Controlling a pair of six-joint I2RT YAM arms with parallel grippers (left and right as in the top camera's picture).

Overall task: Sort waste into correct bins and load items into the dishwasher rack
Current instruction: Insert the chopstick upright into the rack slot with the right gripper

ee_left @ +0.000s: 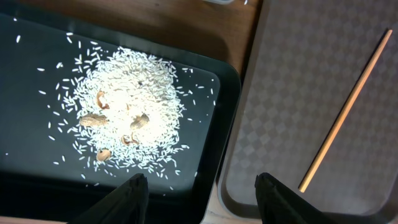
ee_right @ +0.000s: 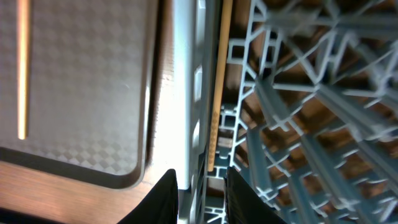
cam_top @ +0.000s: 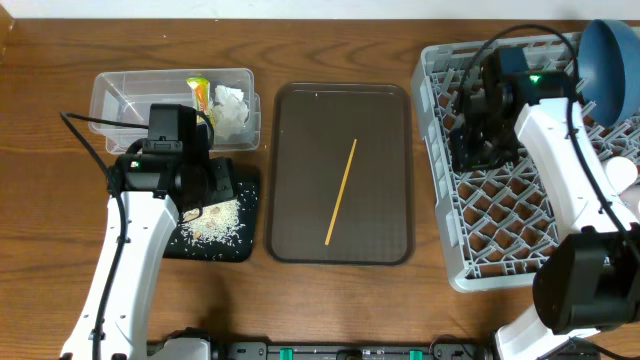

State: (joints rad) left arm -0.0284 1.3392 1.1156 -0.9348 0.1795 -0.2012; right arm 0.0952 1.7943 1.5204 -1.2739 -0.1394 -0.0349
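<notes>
– Rice (cam_top: 212, 222) is binned already?
– Yes, on the black tray (cam_top: 245, 242); wrapper (cam_top: 201, 92) and tissue (cam_top: 232, 108) are put in the tub (cam_top: 115, 100). One chopstick (cam_top: 341, 192) is left on the brown tray (cam_top: 300, 150). Left claw (ee_left: 202, 196) is spread; right claw (ee_right: 202, 193) cannot be told.

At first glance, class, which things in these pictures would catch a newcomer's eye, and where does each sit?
The big grey dishwasher rack fills the right side of the overhead view, with a dark blue bowl at its far right corner. On the left, a heap of white rice lies in the black tray. A single chopstick lies slantwise on the brown tray in the middle.
</notes>
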